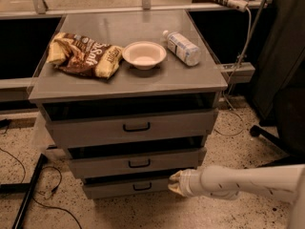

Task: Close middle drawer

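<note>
The grey cabinet has three grey drawers with black bar handles. The middle drawer sits nearly pushed in, its front a little proud of the cabinet, with a dark gap above it. The top drawer also stands slightly out. The bottom drawer is below. My gripper, on a white arm that comes in from the right, is at the right end of the bottom drawer's front, just under the middle drawer's lower right corner.
On the cabinet top lie a chip bag, a white bowl and a plastic bottle. An office chair base stands at the right. Cables run over the speckled floor at the left.
</note>
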